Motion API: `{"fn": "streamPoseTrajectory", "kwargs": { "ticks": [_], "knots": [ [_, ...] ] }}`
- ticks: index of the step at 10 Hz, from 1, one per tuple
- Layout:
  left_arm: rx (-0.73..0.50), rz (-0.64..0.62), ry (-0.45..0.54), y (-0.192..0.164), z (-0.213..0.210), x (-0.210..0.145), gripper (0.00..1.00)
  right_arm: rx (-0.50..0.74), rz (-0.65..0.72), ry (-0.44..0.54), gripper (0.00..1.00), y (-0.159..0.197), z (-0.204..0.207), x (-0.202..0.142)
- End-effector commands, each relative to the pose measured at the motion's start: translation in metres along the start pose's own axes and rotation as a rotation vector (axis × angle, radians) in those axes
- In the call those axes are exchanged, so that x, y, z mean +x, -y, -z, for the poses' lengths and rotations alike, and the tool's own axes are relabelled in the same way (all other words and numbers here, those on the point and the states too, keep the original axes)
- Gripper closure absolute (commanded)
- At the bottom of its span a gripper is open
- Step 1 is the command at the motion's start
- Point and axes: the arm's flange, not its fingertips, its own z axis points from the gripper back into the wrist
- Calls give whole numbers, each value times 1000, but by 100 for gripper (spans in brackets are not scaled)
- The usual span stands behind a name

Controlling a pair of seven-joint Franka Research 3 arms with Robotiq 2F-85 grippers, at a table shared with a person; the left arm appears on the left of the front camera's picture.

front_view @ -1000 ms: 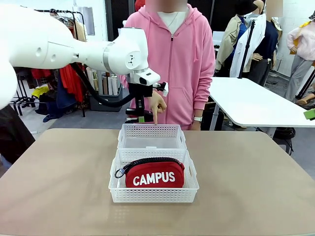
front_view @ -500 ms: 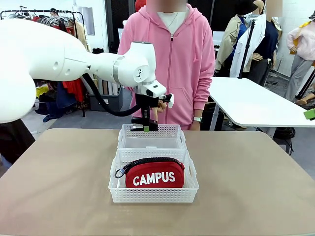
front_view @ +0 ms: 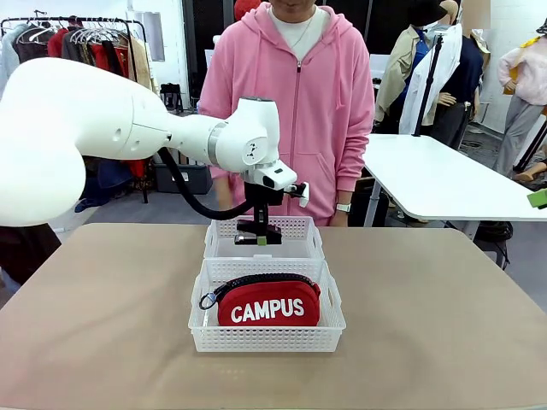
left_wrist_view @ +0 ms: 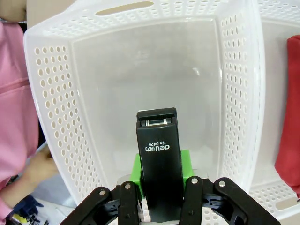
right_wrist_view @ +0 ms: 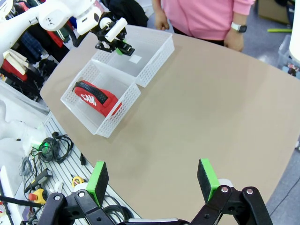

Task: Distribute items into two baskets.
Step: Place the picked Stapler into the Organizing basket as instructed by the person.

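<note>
Stapler [left_wrist_view: 158, 159], black and small, is sitting clamped between the pads of the left gripper [front_view: 259, 237], which is hanging just above the far basket [front_view: 224, 229] in the front view. In the left wrist view the stapler is lying level over that basket's bare bottom, roughly centred between its perforated walls. Just nearer the robot, and touching the far basket, the near basket [front_view: 202, 332] is holding the red pouch [front_view: 268, 305], which is lying with its "CAMPUS" lettering facing the camera. Both baskets are sitting in the middle of the desk [front_view: 444, 325], and a person in a pink hoodie is standing at its far side.

The step in hand looks to be setting the stapler into the empty far basket. Doing it well probably means lowering straight down while keeping clear of the lattice walls, bringing the stapler close to the floor of the basket before letting go so it is not dropping or bouncing, then lifting straight up.

Over on the right, the right gripper [right_wrist_view: 154, 180] is hovering high above the desk's edge with its jaws wide apart and nothing between them.
</note>
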Motion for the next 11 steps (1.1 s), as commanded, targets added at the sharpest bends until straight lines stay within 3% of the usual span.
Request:
{"fn": "streamPoseTrajectory", "kwargs": {
  "ticks": [1,11],
  "knots": [
    [22,9,-25,-5,-1,3,93,7,-9,14,0,1,-1,1],
    [-27,31,-52,-33,36,5,93,7,-9,14,0,1,-1,1]
  ]
}}
